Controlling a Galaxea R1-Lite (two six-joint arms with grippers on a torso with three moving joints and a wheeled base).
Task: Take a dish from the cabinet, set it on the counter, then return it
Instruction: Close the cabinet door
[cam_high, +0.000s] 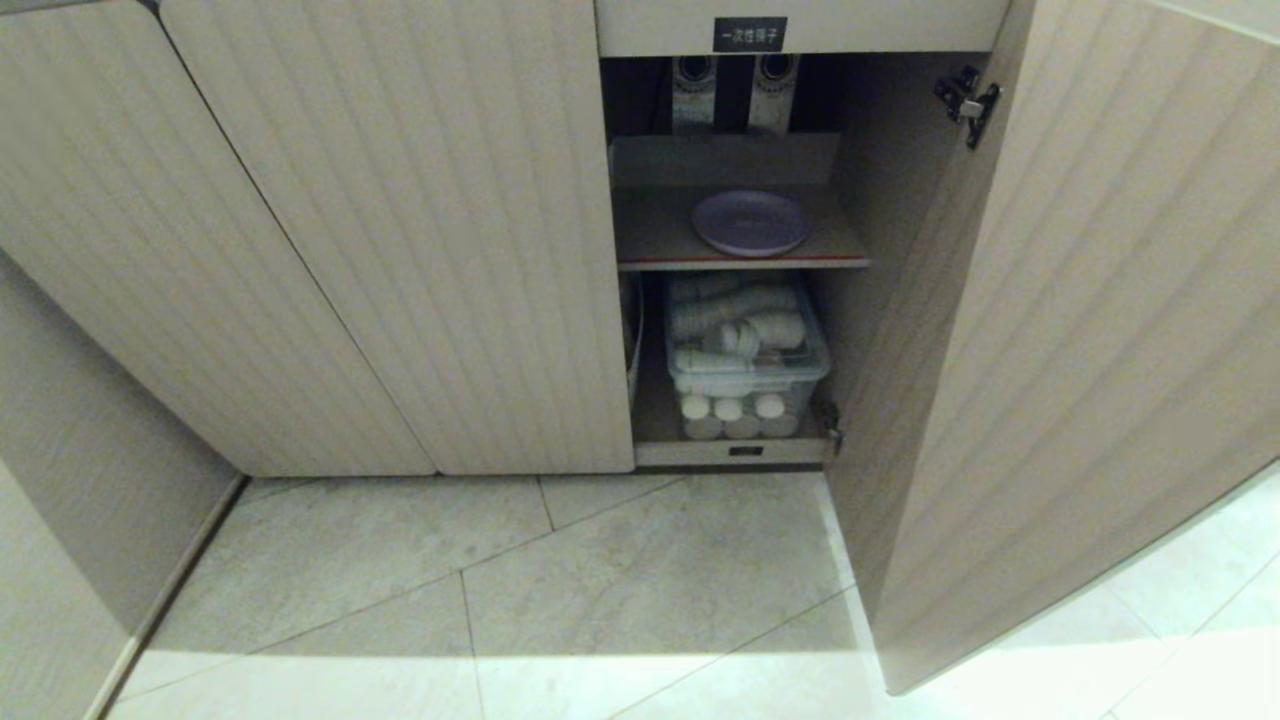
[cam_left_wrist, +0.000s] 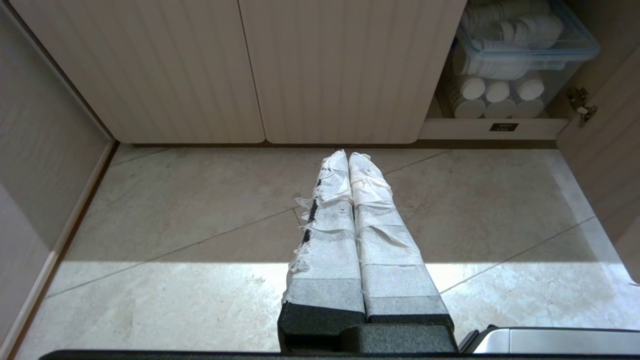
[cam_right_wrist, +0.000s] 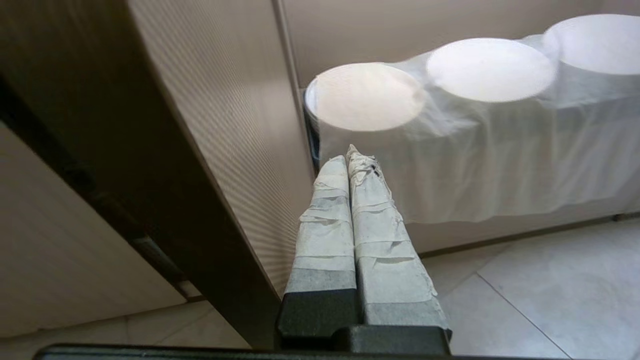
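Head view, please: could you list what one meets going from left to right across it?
Closed ribbed doors → open compartment with the lavender plate on the shelf above the clear bin → open door.

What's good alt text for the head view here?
A lavender plate sits on the red-edged shelf of an open beige cabinet. Below it, a clear bin holds white cups; the door stands open at right.

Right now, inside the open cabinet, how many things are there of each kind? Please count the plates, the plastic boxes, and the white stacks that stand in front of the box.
Lavender dish on the red-edged shelf: 1
Clear plastic box, blue rim, below the shelf: 1
White round stacks in front of the box: 3
Total: 5
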